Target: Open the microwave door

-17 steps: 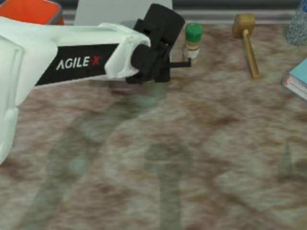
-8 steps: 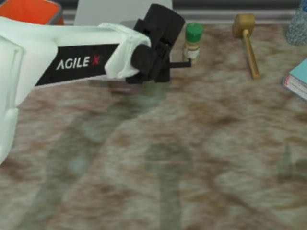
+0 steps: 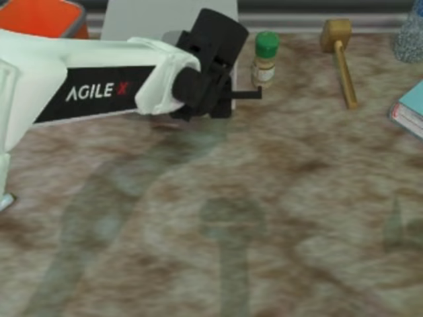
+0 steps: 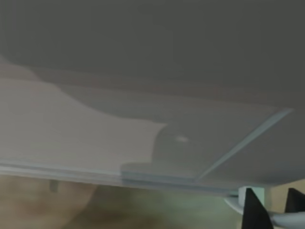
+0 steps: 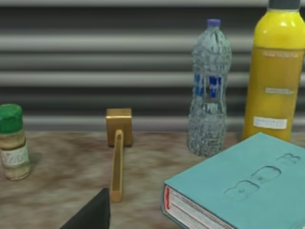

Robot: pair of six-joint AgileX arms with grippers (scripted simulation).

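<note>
Microwave door at tabletop's far left-centre, filling left wrist view, close in. Left pincer at door's handle edge, presumably for pulling; finger gap: cannot tell. Spice jar just beside. Right arm out of top view.

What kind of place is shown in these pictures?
Probably a simulated tabletop workspace, not a real kitchen: household things stand mixed on a mottled brown table, a microwave beside a wooden mallet, a spice jar and a teal book, with the left gripper working at the microwave.
</note>
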